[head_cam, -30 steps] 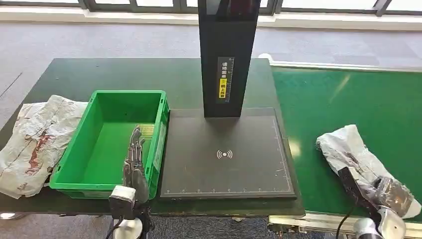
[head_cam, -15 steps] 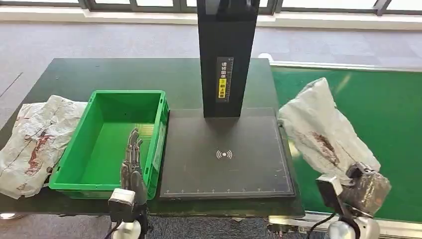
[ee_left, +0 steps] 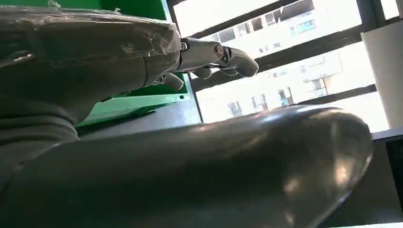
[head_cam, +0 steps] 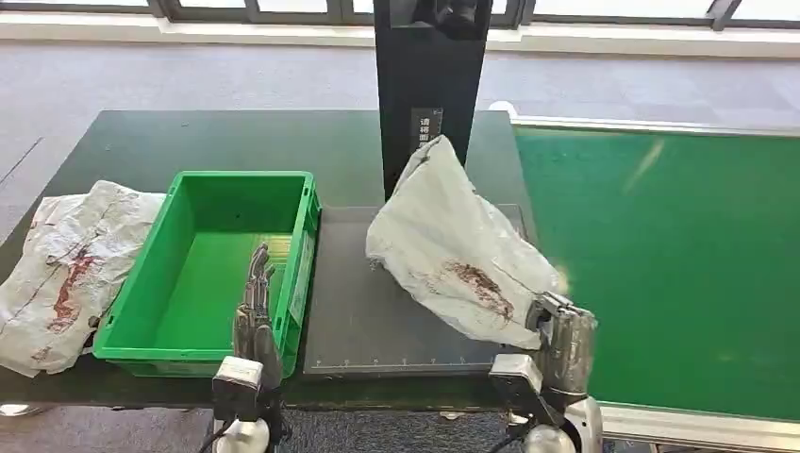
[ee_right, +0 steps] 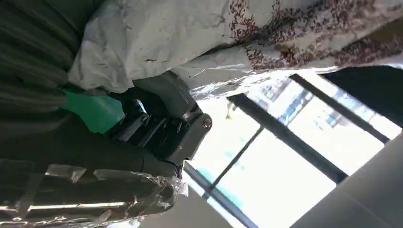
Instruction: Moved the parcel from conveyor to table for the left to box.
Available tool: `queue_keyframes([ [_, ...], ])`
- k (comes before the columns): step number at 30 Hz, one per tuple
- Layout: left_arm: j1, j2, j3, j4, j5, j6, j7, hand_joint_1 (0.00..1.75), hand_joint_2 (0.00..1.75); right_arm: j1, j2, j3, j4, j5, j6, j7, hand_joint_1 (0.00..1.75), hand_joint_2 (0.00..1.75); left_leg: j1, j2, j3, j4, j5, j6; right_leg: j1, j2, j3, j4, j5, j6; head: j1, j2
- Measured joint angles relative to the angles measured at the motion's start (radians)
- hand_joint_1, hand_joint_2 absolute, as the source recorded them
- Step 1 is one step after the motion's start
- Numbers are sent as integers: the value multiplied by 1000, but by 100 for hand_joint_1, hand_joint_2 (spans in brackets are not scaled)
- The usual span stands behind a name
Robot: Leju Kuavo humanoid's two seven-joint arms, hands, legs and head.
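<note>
From the head view I see the parcel (head_cam: 451,255) covers the lower part of the black column (head_cam: 430,85) and its yellow label. The column is cut at the 12 o'clock edge. The right hand (head_cam: 563,342) grips the parcel, but which fingers close on it I cannot tell. A second bag (head_cam: 71,269), at 9 o'clock, is cut by the edge.

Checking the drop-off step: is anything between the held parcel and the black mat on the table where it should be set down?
Nothing visible blocks it. The right hand holds the parcel raised over the black mat, whose visible part is bare. The black post stands behind the parcel, and the green bin sits beside the mat.
</note>
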Motion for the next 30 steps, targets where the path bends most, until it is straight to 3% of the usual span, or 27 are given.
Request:
queue_keyframes([
  [16,-5,-1,0,32,2,-17,8,0,0,-30,9,38,139,33,52,55,175,175,0,0,0,0,0,-1,0,0,-1,0,0,0,0,0],
  [17,-5,-1,0,35,3,-17,8,0,0,-31,9,38,146,37,53,56,113,175,0,0,0,0,0,-1,0,0,-1,0,0,0,0,0],
  [18,-6,-1,0,37,4,-18,8,0,0,-34,9,38,154,41,55,63,19,175,0,1,0,0,0,-1,0,1,-1,0,0,0,0,0],
  [19,-6,-1,0,40,7,-20,8,0,0,-36,9,38,164,48,58,73,0,175,0,1,0,0,0,-1,0,1,-1,0,0,0,0,0],
  [30,-9,-1,0,59,19,-29,8,0,0,-66,8,20,248,80,52,121,0,175,0,1,0,0,-1,-1,0,2,-1,0,0,0,0,0],
])
